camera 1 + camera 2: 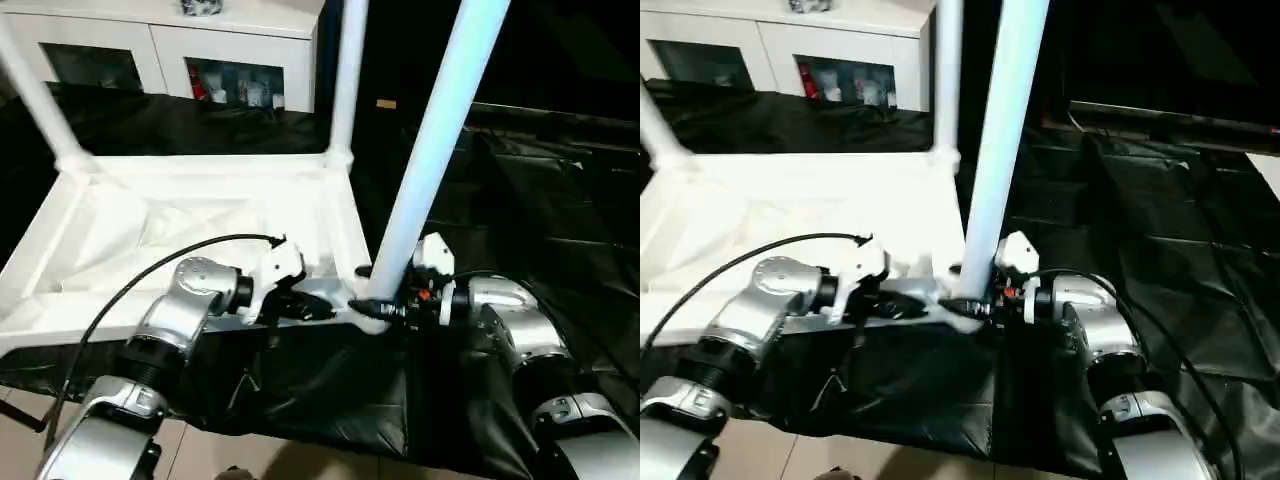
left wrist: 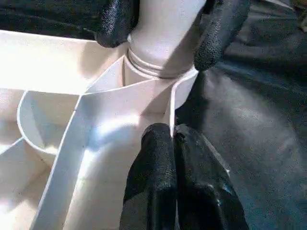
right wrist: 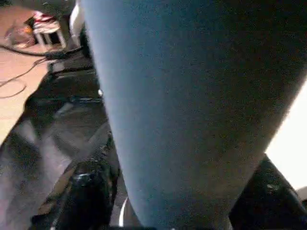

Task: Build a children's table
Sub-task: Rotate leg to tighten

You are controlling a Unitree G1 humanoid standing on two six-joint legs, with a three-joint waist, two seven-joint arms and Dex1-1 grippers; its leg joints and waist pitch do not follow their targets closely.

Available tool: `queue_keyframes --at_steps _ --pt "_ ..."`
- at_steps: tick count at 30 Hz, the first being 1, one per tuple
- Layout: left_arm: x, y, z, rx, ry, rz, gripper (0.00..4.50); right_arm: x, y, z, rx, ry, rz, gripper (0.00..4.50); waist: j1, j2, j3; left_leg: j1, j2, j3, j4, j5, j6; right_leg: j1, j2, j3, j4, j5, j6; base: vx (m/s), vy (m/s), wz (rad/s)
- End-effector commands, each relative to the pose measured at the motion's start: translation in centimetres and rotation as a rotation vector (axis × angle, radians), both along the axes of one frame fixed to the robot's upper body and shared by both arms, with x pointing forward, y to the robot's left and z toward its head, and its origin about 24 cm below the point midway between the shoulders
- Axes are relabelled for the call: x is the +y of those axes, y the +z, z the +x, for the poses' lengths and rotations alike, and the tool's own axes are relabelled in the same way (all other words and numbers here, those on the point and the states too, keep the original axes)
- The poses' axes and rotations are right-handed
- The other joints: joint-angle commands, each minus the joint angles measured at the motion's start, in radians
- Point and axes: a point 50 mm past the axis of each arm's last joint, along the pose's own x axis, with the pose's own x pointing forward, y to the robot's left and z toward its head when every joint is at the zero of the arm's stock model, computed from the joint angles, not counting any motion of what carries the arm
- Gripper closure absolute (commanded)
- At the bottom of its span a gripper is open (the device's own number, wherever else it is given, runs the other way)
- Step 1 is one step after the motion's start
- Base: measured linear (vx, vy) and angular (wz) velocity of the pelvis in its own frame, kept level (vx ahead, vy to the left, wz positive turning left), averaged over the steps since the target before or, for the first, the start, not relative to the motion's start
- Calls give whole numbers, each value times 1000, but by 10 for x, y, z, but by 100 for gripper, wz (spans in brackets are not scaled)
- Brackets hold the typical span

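At the top's (image 1: 180, 225) near right corner socket, the upright leg (image 1: 430, 150) stands between the right gripper's (image 1: 385, 305) fingers, which grasp its base; the left gripper (image 2: 172, 139), clenched on the top's rim, braces just beside.

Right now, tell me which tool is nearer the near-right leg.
Right. The right tool straddles the leg at its base; the left tool pinches the tabletop's rim beside the socket.
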Motion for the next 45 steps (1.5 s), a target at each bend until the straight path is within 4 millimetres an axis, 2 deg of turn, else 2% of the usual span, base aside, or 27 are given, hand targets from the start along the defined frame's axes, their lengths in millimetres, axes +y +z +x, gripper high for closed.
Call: queue_keyframes --at_steps 1,7,15,20,22,24,25,26,27,28,31,32,34,36,37,39,41,45 --pt "2 2 1 -9 1 -2 450 4 -3 -4 15 79 -44 208 3 -7 -57 2 3 16 -57 -194 75 52 -32 22 -61 -103 -262 0 0 0" --pt "7 3 0 8 -12 4 450 3 -4 -5 29 113 -57 249 4 -11 -58 0 1 17 -54 -177 85 54 -32 22 -57 -86 -267 0 0 0" --pt "6 1 -1 12 -6 -1 450 6 -12 -13 56 144 -56 254 4 -11 -58 2 2 17 -54 -180 81 53 -32 22 -58 -103 -260 0 0 0" --pt "1 1 1 -7 48 -35 450 10 -19 -18 83 100 -23 254 6 -11 -58 2 2 17 -54 -177 83 53 -32 22 -58 -101 -259 0 0 0" --pt "-1 1 4 -31 94 -41 450 12 -26 -16 99 -6 -10 254 6 -10 -55 2 3 16 -57 -192 74 50 -33 24 -62 -122 -254 0 0 0" --pt "-4 -1 7 -53 146 -20 450 16 -30 -11 79 -128 -15 255 3 -8 -51 6 3 15 -64 -242 54 47 -35 24 -71 -205 -235 0 0 0" --pt "-9 -1 11 -80 184 -9 450 20 -34 -5 75 -240 -32 255 -3 -10 -48 7 1 12 -68 -270 34 46 -37 26 -76 -260 -217 0 0 0" --pt "-10 -1 12 -81 193 -11 450 21 -34 -4 74 -260 -34 256 -7 -9 -45 8 0 8 -73 -303 15 45 -39 25 -85 -335 -190 0 0 0" --pt "-12 -1 13 -82 207 -14 450 23 -35 -3 72 -290 -36 256 -9 -10 -46 8 -1 7 -74 -319 10 45 -39 24 -88 -372 -175 0 0 0" --pt "-21 0 16 -103 246 -21 450 31 -38 1 82 -378 -23 256 -16 -12 -46 11 -1 5 -76 -347 -1 39 -38 25 -94 -417 -151 0 0 0" --pt "-37 1 20 -130 290 -24 450 46 -41 7 108 -531 -15 256 -25 -13 -45 13 -3 3 -76 -367 -7 34 -37 25 -98 -445 -140 0 0 0" --pt "-42 2 22 -137 306 -26 450 50 -42 9 112 -573 -19 256 -28 -14 -44 9 -3 2 -78 -366 -10 35 -37 24 -100 -459 -130 0 0 0" --pt "-52 2 24 -162 344 -20 450 59 -44 13 124 -676 -33 256 -29 -11 -44 13 -5 1 -77 -382 -14 29 -38 24 -106 -495 -114 0 0 0" --pt "-65 4 27 -182 401 -24 450 73 -41 17 136 -755 -16 256 -29 -11 -43 14 -5 0 -77 -392 -14 26 -37 23 -108 -504 -109 0 0 0" --pt "-70 5 28 -188 415 -27 450 78 -39 19 133 -776 -9 256 -28 -9 -45 20 -6 0 -75 -403 -18 22 -37 24 -111 -504 -109 0 0 0" --pt "-78 5 27 -190 408 -39 450 85 -35 21 110 -786 -3 256 -27 -9 -46 15 -6 -1 -77 -402 -10 26 -35 22 -108 -476 -110 0 0 0" --pt "-80 5 24 -187 385 -45 450 86 -31 22 104 -782 29 201 -27 -10 -47 10 -7 1 -77 -396 -4 28 -33 23 -105 -432 -116 0 0 0" --pt "-74 6 22 -202 345 -58 450 79 -27 25 86 -767 42 177 -24 -10 -49 6 -5 3 -77 -366 7 32 -32 26 -98 -362 -135 0 0 0"
